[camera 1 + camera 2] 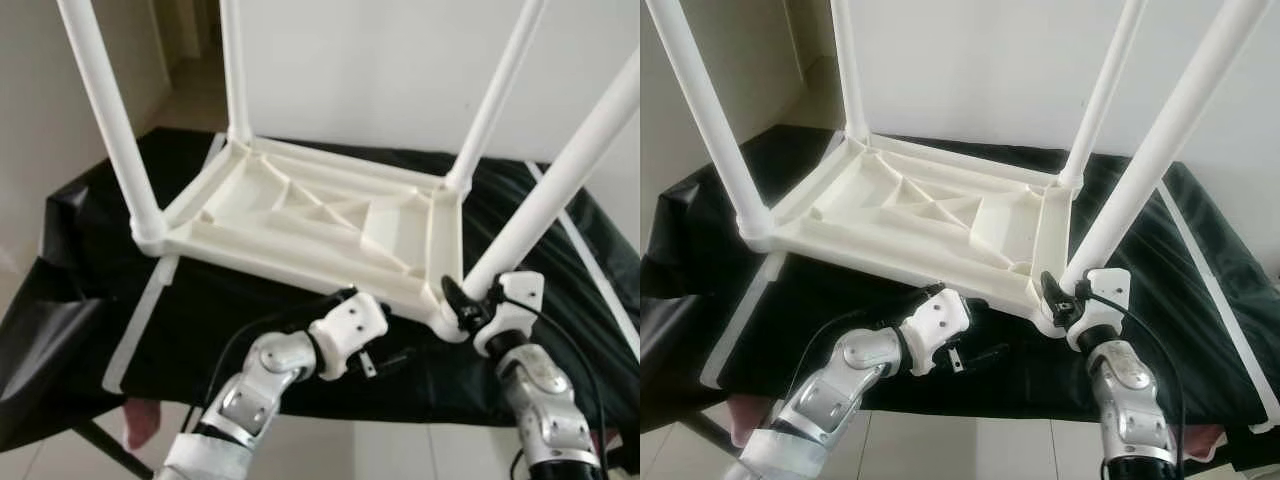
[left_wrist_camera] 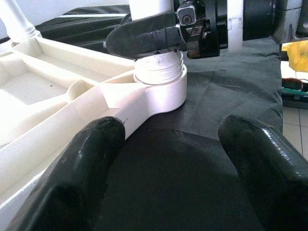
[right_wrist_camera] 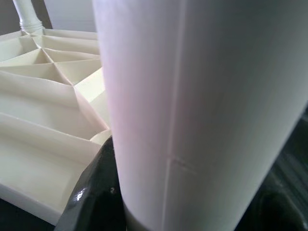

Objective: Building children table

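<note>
Tabletop (image 1: 300, 215) upside down on black surface (image 1: 560, 250). Right gripper (image 1: 470, 305), fingers clamped on near-right leg (image 1: 560, 180) just above its socket; leg leans. Left gripper (image 1: 385, 360) fingers wide, beside corner.

A black cloth (image 1: 250, 330) covers the work table, hanging in loose folds off its left end, with pale tiled floor (image 1: 940, 440) below the front edge. Directly on the cloth lies the white plastic tabletop (image 1: 310, 225), turned upside down (ribbed underside up), its four legs pointing upward. Its near right corner sits right at the right gripper (image 1: 470, 300); its front edge lies just beyond the left gripper (image 1: 385, 360). White strips (image 1: 145, 315) run across the cloth left of the left gripper.
</note>
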`<state>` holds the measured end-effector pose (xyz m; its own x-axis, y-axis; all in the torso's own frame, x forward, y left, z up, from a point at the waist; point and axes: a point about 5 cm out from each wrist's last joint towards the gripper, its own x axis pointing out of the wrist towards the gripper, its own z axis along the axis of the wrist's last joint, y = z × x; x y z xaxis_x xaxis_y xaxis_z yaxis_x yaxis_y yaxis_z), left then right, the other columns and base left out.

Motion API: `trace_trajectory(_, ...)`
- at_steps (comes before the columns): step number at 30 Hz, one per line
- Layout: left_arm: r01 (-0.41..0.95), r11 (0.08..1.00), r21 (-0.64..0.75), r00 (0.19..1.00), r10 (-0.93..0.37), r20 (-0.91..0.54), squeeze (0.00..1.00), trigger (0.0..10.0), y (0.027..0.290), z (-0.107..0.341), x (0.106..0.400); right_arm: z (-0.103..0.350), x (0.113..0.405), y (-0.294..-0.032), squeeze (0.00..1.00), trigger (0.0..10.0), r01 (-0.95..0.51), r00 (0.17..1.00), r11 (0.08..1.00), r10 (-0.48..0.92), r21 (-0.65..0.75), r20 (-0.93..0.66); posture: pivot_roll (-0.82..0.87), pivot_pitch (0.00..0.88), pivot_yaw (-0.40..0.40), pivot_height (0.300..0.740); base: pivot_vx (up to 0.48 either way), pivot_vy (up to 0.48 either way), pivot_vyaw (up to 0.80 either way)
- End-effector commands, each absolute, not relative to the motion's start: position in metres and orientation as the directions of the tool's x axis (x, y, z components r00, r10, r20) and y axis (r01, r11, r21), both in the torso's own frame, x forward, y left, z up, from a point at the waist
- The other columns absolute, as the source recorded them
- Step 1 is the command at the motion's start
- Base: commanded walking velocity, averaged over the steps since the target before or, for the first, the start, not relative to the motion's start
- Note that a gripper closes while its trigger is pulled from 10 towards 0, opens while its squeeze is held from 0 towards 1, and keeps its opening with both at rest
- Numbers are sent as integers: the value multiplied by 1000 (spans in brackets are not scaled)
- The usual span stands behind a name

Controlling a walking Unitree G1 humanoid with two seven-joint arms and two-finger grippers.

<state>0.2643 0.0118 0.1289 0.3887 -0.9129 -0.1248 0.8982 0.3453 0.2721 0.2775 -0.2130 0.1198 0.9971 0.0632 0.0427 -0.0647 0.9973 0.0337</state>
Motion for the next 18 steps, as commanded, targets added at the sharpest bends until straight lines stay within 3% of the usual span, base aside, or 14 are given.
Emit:
trace_trajectory(1,878,384,285,430,-895,-121,0,10000,12,128,267,114,274,-216,0,10000,8,1000,998,-9,63,14,2,0,-64,740,0,0,0)
trace_trajectory(10,870,399,290,448,-886,-123,0,10000,13,128,268,108,265,-193,0,10000,315,949,940,-313,134,-39,18,0,-84,740,0,0,0)
trace_trajectory(18,856,438,275,480,-870,-109,0,10000,17,130,271,109,264,-174,0,10000,347,938,923,-346,163,-41,21,0,-79,740,0,0,0)
